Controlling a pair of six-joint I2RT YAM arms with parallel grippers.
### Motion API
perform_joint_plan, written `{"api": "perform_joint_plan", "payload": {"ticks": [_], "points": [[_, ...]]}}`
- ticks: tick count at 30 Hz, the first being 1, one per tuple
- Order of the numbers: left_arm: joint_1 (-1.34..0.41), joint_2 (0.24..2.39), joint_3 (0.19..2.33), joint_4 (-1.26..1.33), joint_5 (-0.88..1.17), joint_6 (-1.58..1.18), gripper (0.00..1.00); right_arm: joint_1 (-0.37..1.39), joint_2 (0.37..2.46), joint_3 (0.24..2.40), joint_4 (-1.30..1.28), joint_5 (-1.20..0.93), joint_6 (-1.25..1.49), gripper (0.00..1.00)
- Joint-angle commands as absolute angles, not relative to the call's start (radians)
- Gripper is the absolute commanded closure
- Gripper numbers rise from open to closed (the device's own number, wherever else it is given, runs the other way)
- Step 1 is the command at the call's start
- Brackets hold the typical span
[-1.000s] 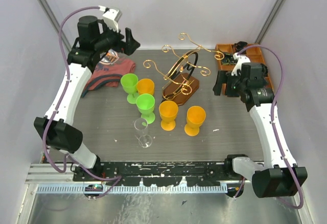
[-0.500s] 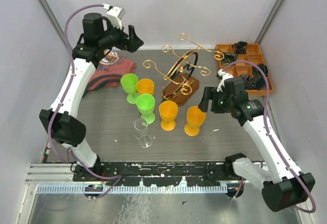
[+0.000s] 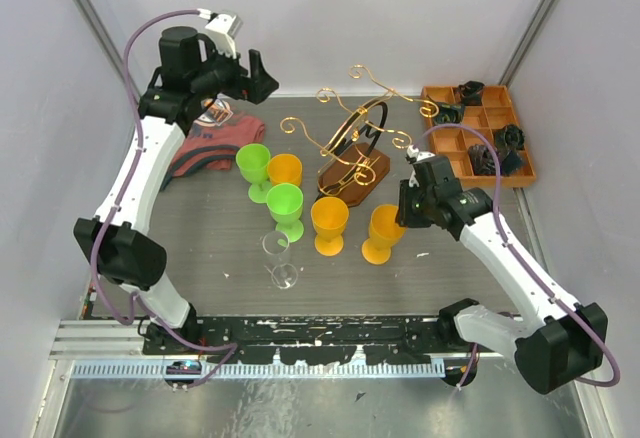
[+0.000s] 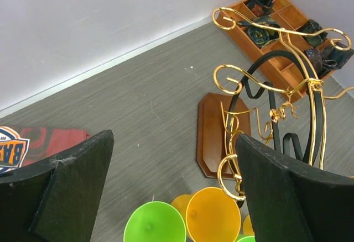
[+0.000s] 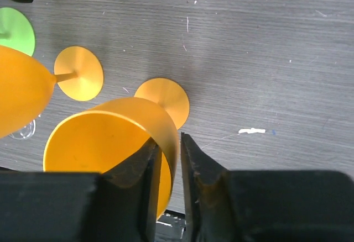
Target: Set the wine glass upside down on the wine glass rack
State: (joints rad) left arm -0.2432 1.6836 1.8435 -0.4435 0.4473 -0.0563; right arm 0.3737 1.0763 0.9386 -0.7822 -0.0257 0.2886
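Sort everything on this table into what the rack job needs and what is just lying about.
In the job:
right gripper, shut on the rim of the orange glass
rack

Lying about:
two green glasses
two other orange glasses
clear glass
red cloth
orange tray

The grey table [image 3: 200,228] carries a gold wire rack [image 3: 355,173]. Right of the rack sits an orange tray [image 3: 447,140]; left of it, a red shirt [image 3: 205,148], two green glasses [image 3: 253,163] [image 3: 285,203] and the left orange glass [image 3: 286,169]; in front, the middle orange glass [image 3: 329,220], the right orange glass [image 3: 383,228] and a clear glass [image 3: 281,258].
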Motion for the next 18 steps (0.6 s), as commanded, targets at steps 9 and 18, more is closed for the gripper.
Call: {"api": "perform_joint_plan", "payload": {"ticks": [9,18], "points": [[-0.244,1.722,2.035,-0.522,0.397,-0.163,0.02,0.379,1.093,1.195,-0.909,0.243,0.294,0.99],[-0.243,1.898,2.361,-0.687,0.425,-0.321,0.02,0.379,1.154,1.509,-1.09,0.726,0.299,0.99]]}}
